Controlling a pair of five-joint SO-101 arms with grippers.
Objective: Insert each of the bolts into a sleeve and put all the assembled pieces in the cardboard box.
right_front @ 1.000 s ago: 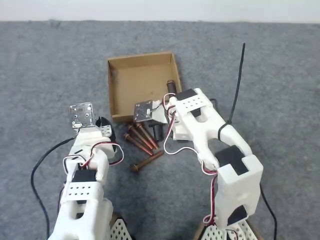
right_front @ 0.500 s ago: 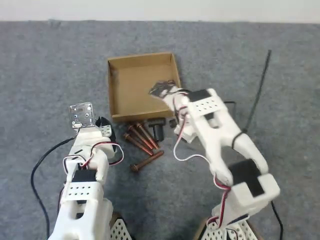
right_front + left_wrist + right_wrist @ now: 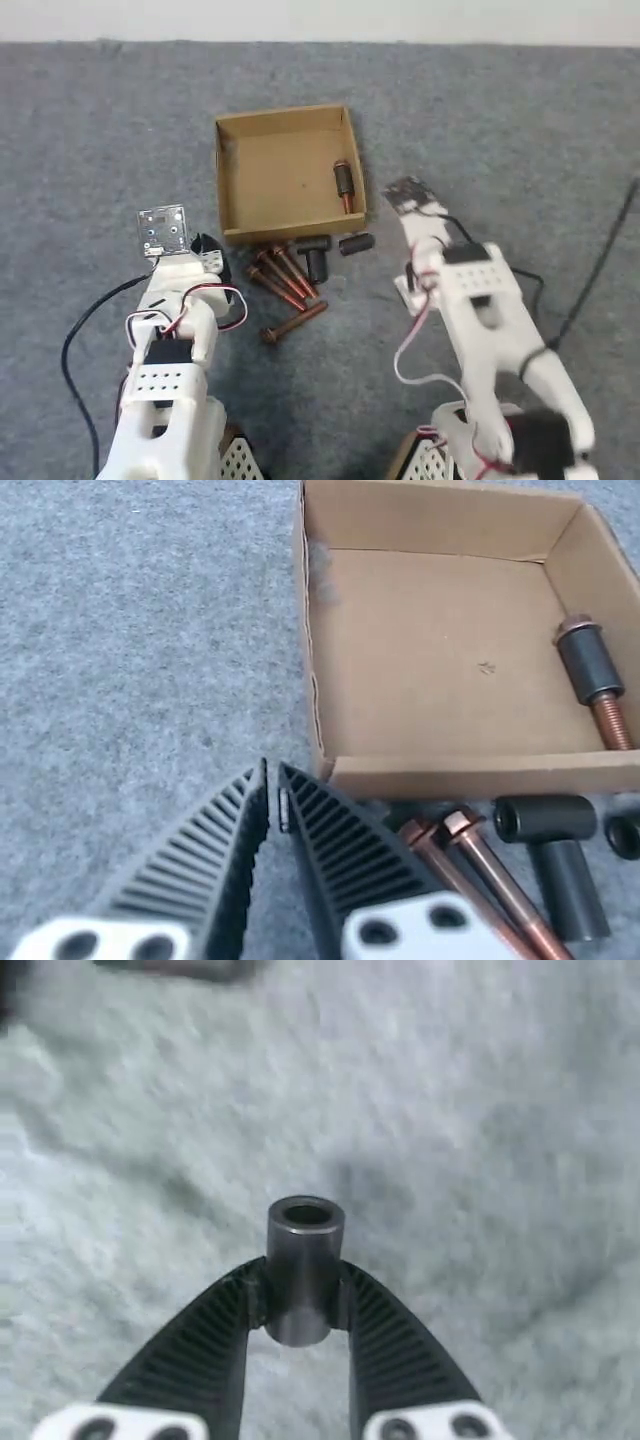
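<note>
DONE: one bolt-in-sleeve [image 3: 345, 184] in box [image 3: 262, 125], at its 3 o'clock wall | TO DO: you have four bolts [image 3: 283, 276] and three sleeves [image 3: 316, 258] loose at box's 6 o'clock | right gripper [image 3: 300, 1282], at box's 4 o'clock, pinches fourth sleeve [image 3: 305, 1240] | left gripper [image 3: 272, 778] fingers together, empty

Soft, even overhead light leaves faint shadows beside the bolts [image 3: 286, 276] and cardboard box [image 3: 270, 190]. The sleeve [image 3: 305, 1235] in the right gripper [image 3: 301, 1278] shows a dull sheen.
</note>
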